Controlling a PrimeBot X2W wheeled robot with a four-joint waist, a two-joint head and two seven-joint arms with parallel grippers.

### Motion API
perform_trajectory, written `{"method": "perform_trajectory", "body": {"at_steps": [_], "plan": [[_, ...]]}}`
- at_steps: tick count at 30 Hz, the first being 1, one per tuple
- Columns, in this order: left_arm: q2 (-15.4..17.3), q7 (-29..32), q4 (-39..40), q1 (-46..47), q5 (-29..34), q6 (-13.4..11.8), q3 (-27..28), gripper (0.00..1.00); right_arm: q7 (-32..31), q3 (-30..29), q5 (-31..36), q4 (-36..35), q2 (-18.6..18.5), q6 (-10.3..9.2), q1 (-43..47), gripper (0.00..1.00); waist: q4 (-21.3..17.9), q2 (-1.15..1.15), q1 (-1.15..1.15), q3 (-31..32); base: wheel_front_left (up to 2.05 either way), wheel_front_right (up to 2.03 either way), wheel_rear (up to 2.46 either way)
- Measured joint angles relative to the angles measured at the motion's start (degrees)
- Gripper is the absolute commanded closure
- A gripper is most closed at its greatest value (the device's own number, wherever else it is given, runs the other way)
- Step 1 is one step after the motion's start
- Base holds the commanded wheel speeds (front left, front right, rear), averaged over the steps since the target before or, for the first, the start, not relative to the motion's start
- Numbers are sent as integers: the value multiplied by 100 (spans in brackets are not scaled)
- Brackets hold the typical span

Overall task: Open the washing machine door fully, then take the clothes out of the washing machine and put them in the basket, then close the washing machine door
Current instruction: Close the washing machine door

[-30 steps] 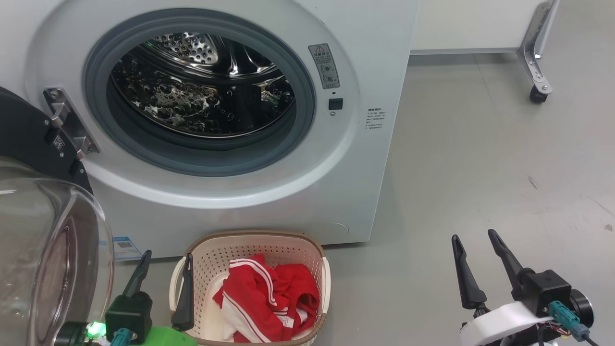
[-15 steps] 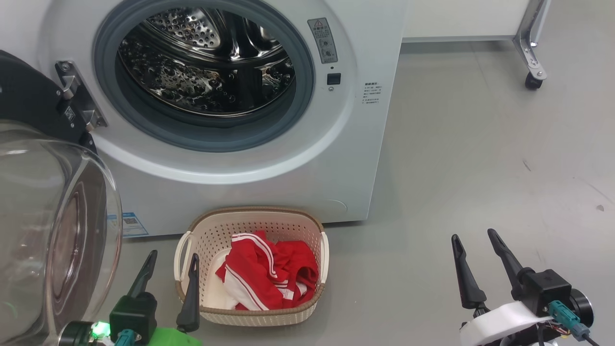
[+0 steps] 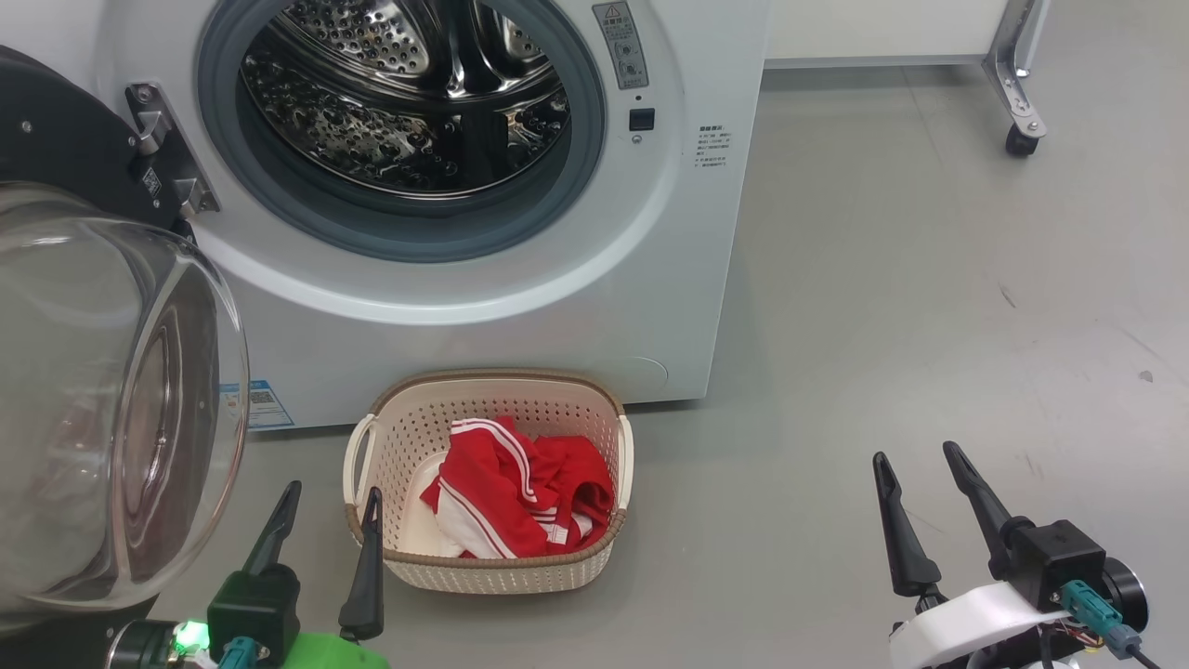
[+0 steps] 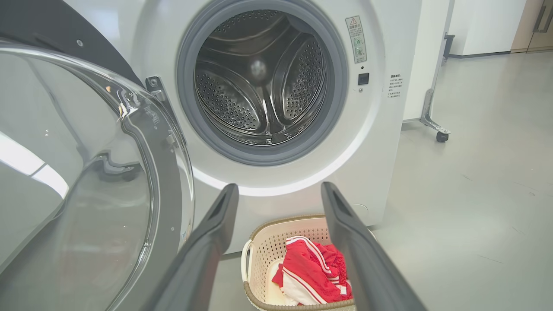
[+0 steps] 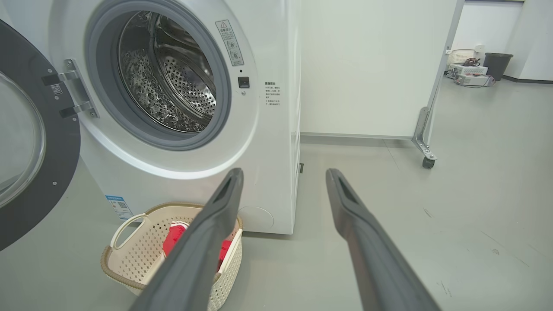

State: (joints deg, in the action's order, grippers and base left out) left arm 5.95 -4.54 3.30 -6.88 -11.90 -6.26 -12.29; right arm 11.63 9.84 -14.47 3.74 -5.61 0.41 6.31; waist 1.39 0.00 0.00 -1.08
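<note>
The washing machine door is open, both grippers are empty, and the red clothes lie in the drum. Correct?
No: the head view shows the clothes in the basket, not the drum. The washing machine door is open; left gripper and right gripper are empty.

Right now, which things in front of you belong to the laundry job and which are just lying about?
Job:
washing machine
door, swung open
clothes
basket

Lying about:
castor frame
dark bin by the far wall
</note>
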Motion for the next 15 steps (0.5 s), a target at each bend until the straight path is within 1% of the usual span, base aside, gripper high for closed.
{"method": "perform_trajectory", "body": {"at_steps": [7,15], "plan": [[-3,3,10,-20,2,0,43,0,-25,-2,-2,-8,-7,-1,1,0,13,0,0,8,-34,34,0],[-5,45,29,-25,43,-1,74,0,-31,-3,-2,-26,-22,-8,1,0,45,0,0,17,-5,5,0]]}}
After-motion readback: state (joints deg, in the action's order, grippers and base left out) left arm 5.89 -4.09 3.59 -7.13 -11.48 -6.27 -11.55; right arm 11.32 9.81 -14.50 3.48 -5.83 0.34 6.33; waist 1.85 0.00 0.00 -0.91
